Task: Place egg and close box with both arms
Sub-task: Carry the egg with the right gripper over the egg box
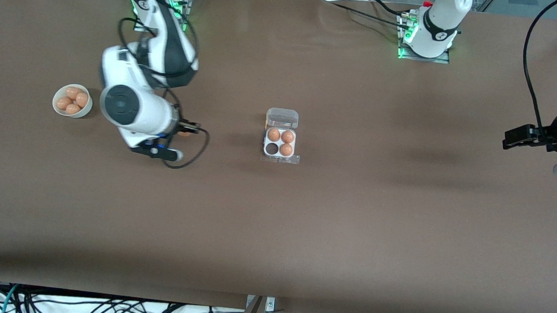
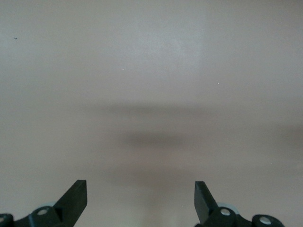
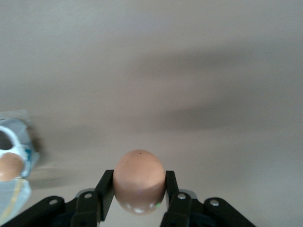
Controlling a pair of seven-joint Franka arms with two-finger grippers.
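A plain brown table point(image 1: 332, 232) fills the scene, with metal framing and cables along its edges. At the right arm's end sits a white bowl point(image 1: 72, 101) of spare eggs. Beside it, in the air over bare table between bowl and box, hangs the right gripper point(image 3: 140, 189) — its jaws clenched on the egg point(image 3: 139, 181), gripped across the waist with the long axis standing up out of the fingers. The box point(image 1: 281, 136) lies ahead of those jaws toward the left arm's end, lid thrown open. Three cells are filled; the empty cell point(image 1: 272, 149) is the one nearer the front camera on the right arm's side, so this arm is clearly the nearer. The left gripper point(image 2: 140, 201) waits, jaws released and empty, over bare table at its own end — well apart from the box.
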